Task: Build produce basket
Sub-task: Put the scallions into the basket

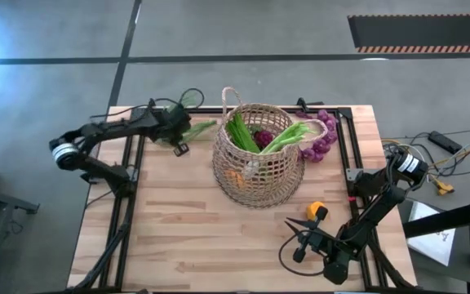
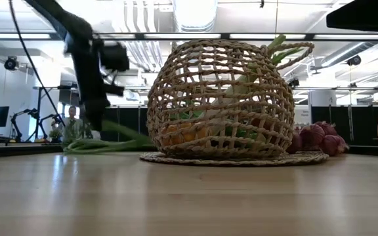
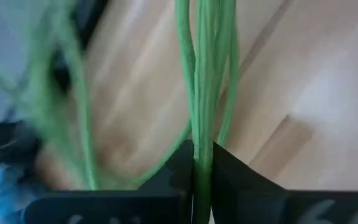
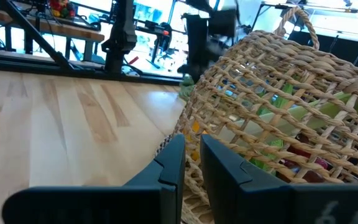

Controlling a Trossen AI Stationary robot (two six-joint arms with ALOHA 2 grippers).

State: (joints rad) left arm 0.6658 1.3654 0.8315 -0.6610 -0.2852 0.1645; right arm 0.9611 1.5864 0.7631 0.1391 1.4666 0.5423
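**Left gripper clamped on green stalks**

The left gripper (image 3: 197, 163) pinched green stalks (image 3: 207, 81) above the table (image 1: 178, 237), left of the basket (image 1: 258, 167). The right gripper (image 4: 192, 163), fingers nearly together and empty, waited near the table's front right, pointing at the basket.

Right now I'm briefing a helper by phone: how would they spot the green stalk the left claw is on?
Start at the wicker basket mid-table, then look left to the left claw. It is shut on the green stalk, thin long leaves drooping toward the wood. Unlike the greens inside the basket, it is outside, pinched by the claw.
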